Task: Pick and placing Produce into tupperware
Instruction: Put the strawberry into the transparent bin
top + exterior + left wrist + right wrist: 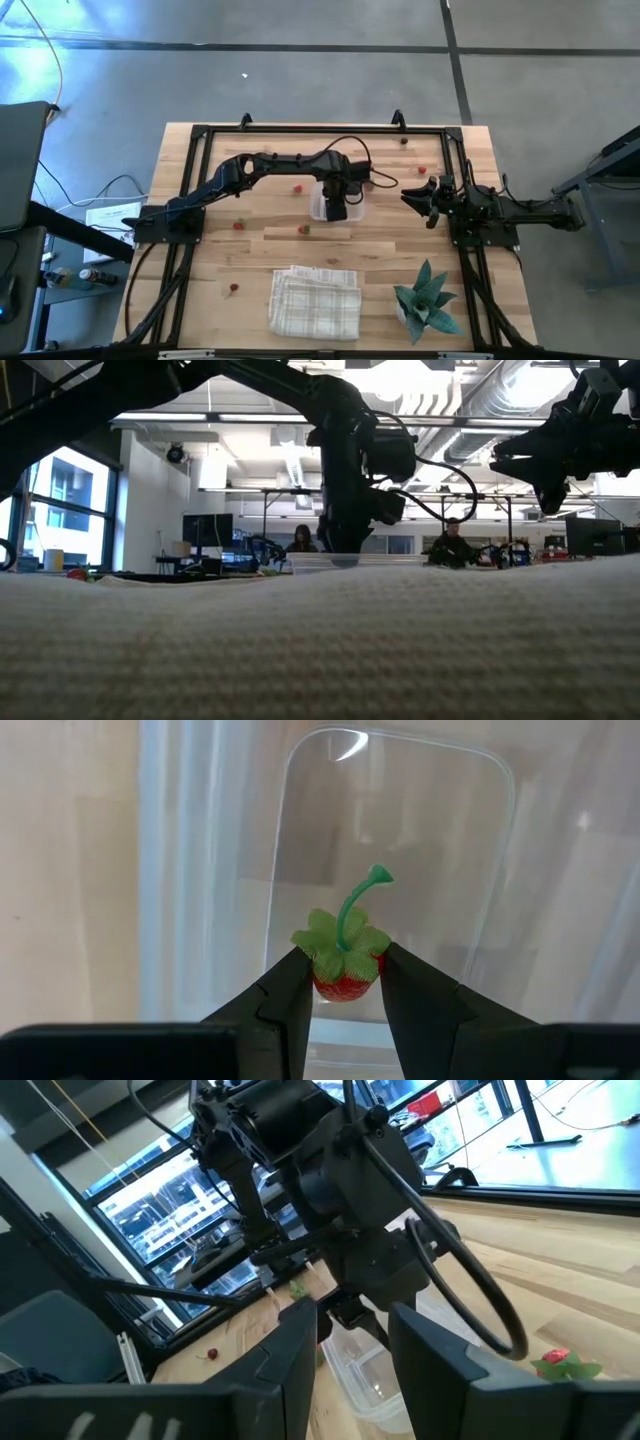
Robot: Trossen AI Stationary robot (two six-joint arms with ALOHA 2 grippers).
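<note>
Nearest the lens in the left wrist view, the two dark, matte fingers (290,1005) of the left gripper (344,982) are clamped on a small strawberry (342,978): a glossy red body under a ruffled, light green leaf cap with a thin curved green stem. Directly beyond it lies the tupperware (390,850), a clear rectangular plastic container with rounded corners and smooth walls that catch the light; its floor looks bare, so I judge that no produce has gone in yet and this berry would be the first, once it is let go. From above, the tupperware (320,208) sits near the middle of the pale, plank-grained wooden table (200,300), with the left gripper (336,209) right over it. Much is left: loose red pieces lie around the container, one just beside it toward the left arm's base (297,187), one a little nearer the folded cloth (305,229), one farther out (238,225), one well apart near the table's edge (233,288), and one toward the far right corner (421,170). The right gripper (432,198) waits beside the container on the right, holding nothing, its fingers (290,1355) apart. A white checked waffle-weave cloth (314,302) lies folded well in front of the container, and a spiky green artificial plant (427,300) stands to the cloth's right.
</note>
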